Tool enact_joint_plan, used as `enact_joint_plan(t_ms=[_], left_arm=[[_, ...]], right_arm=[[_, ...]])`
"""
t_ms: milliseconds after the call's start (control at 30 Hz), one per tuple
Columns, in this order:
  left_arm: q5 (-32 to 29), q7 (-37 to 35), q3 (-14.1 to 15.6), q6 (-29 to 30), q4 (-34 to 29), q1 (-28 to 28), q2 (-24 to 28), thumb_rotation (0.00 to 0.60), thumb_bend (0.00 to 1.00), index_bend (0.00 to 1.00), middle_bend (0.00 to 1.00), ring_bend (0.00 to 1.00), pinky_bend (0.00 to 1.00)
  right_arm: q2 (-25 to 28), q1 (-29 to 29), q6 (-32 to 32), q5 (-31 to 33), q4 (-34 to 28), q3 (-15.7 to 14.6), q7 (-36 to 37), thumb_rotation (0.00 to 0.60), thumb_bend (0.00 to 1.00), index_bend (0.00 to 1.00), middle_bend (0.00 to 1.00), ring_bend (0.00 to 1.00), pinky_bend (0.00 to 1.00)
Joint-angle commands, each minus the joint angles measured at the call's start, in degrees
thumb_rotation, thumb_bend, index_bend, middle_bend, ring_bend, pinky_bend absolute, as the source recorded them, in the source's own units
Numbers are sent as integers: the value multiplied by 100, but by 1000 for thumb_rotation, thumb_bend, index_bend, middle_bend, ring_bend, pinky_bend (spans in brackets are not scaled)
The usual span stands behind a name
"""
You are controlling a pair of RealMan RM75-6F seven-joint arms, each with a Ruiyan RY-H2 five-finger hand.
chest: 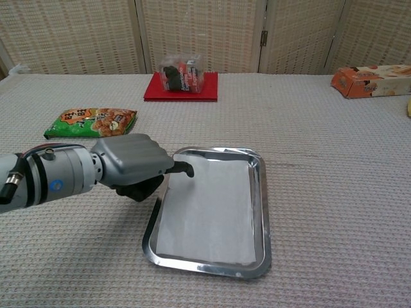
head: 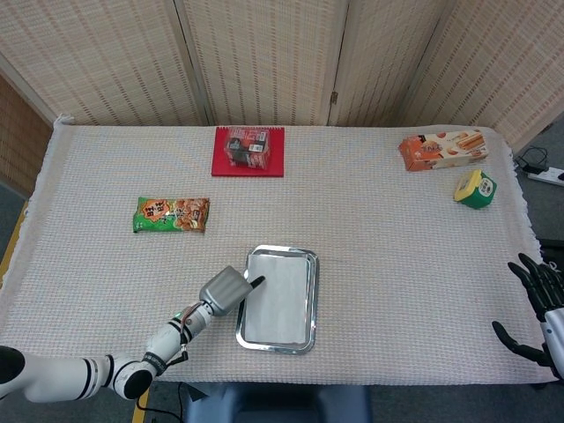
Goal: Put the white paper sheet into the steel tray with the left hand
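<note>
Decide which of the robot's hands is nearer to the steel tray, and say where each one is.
Left. The left hand is at the steel tray's near-left rim, a fingertip over the white paper sheet. The right hand hangs off the table's far right edge.
</note>
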Motion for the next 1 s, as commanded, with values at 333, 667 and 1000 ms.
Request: enact_joint_plan(t_ms=[333, 667, 1000], left_arm=[[-95, -45, 150, -48, 225, -105, -134, 600, 1000, 165, 1000, 1000, 1000], [136, -152, 242, -6, 479, -142, -396, 600, 1000, 163, 1000, 1000, 1000], [269, -233, 234, 88, 621, -134, -445, 600, 1000, 162, 1000, 1000, 1000]], right_arm=[[7, -8, 53, 9, -3, 20, 41, 600, 365, 0, 0, 0, 0], [52, 0, 84, -20, -7, 15, 198, 600, 365, 0, 0, 0, 0], [68, -37, 178, -93, -12, -5, 209, 600, 364, 0, 0, 0, 0]])
